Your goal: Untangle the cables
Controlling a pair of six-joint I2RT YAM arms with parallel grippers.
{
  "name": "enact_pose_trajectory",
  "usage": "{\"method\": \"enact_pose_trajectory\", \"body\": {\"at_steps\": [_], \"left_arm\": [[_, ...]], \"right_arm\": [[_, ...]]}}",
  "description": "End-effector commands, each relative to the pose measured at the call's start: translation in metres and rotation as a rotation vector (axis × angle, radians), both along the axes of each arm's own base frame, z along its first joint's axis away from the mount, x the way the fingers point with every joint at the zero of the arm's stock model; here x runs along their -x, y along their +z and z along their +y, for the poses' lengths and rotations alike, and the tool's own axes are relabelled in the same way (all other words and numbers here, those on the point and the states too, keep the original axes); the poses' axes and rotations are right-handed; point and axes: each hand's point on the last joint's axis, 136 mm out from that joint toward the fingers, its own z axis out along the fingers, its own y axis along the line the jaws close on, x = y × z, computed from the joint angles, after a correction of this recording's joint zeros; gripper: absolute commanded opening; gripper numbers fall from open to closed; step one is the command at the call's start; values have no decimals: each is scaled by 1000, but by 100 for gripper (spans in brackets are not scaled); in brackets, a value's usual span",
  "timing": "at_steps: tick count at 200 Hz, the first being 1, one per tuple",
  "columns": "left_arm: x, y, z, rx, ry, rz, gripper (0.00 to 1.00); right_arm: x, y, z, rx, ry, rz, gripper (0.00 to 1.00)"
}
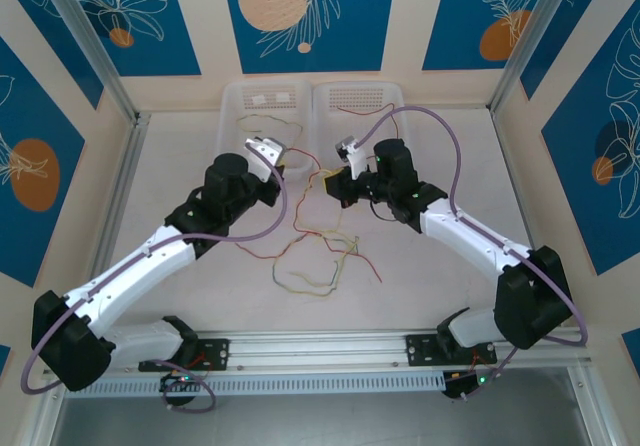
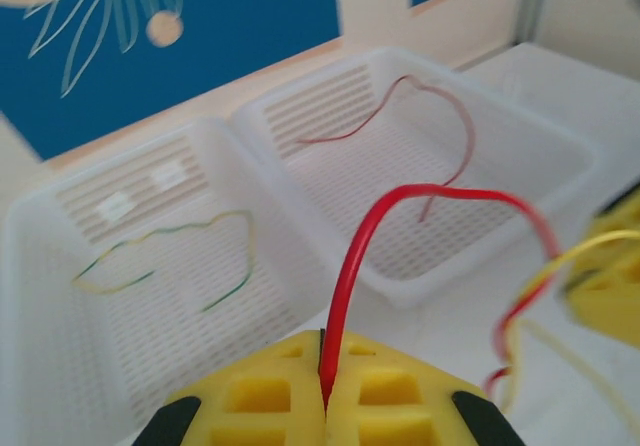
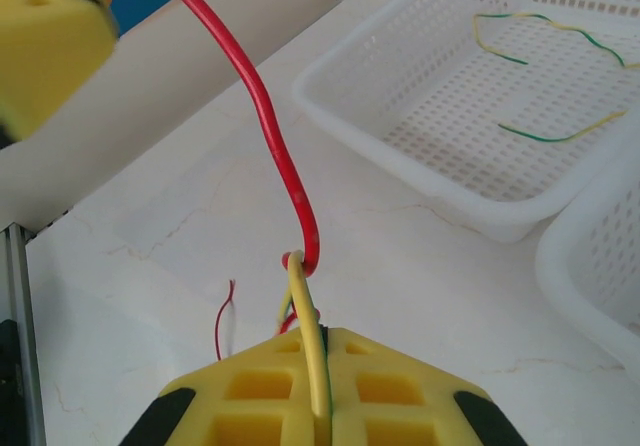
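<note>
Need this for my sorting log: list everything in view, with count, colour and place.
Table: one, white.
Baskets: two, white, side by side at far edge.
Loose green cable: one, yellow-green, left basket.
Loose red cable: one, red, right basket.
Tangle: count unclear, red and yellow-green cables, mid-table.
Held red cable: one, red, in left gripper.
Held green cable: one, yellow-green, in right gripper, red one hooked round it.
Hoses: two, purple, along arms.
Arms: two, white-black, from near edge.
Left gripper: yellow pads, shut on held red cable.
Right gripper: yellow pads, shut on held green cable.
</note>
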Motion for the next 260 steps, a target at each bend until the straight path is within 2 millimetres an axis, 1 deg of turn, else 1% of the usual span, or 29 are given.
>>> {"method": "enact_pose_trajectory", "body": {"at_steps": [1,37,74,85,104,125,149,179,219,229,260], "left_arm": [[-12,3,40,21,181,-28,0],[-16,-9,92,50,368,-4,0],[-12,-13,136,126,497,6,0],[-10,-13,145,139,517,-1,0],[-3,-9,160,141,570,-33,0],[4,-3,172,156,603,-66,0],[13,2,185,167,648,-92,0],[21,8,196,180,680,-117,0],[31,28,202,225,681,-179,0],[31,35,194,237,626,-194,0],[35,56,168,292,464,-230,0]], "right_arm": [[7,19,-6,5,-11,-42,0],[9,19,-21,16,-69,-47,0],[2,27,-41,8,-154,-66,0],[0,30,-47,9,-182,-81,0],[-9,34,-64,20,-275,-97,0],[-17,37,-87,4,-367,-87,0],[-21,40,-112,-48,-448,-64,0],[-21,47,-136,-88,-520,-68,0],[-16,67,-166,-118,-622,-108,0],[-15,72,-172,-141,-635,-108,0],[-12,84,-171,-159,-611,-106,0]]}}
